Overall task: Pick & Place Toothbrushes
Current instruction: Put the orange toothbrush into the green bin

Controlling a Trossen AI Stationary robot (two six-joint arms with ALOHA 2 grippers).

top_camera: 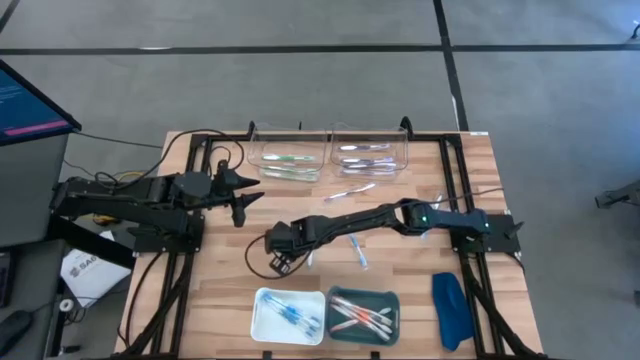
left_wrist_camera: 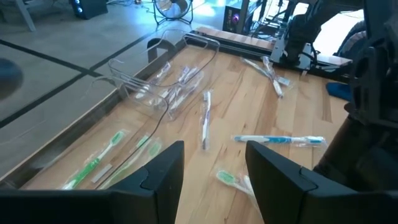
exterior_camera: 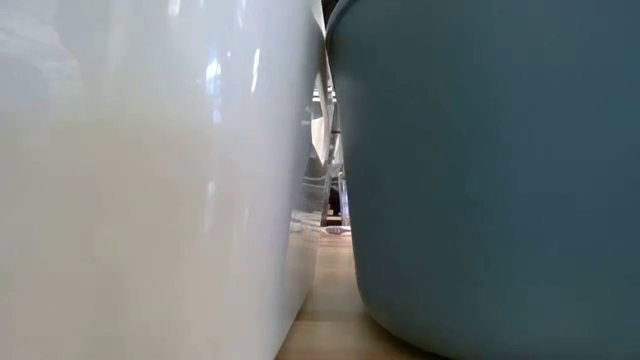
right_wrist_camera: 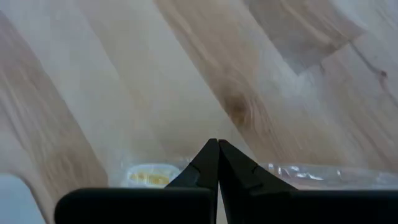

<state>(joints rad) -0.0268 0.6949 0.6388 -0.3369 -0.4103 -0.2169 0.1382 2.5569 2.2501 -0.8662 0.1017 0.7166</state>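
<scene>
Now I see right gripper low over table, fingers clenched, wrapped toothbrush there too, unclear whether gripped; left gripper parted, empty, beside clear trays.

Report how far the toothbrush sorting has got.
Done: blue brushes lie in the white tray and pink ones in the teal tray. In hand: the right gripper is shut low over the table at a wrapped brush; whether it grips it is unclear. Left: loose brushes mid-table, more in the clear bins. The left gripper waits open.
</scene>
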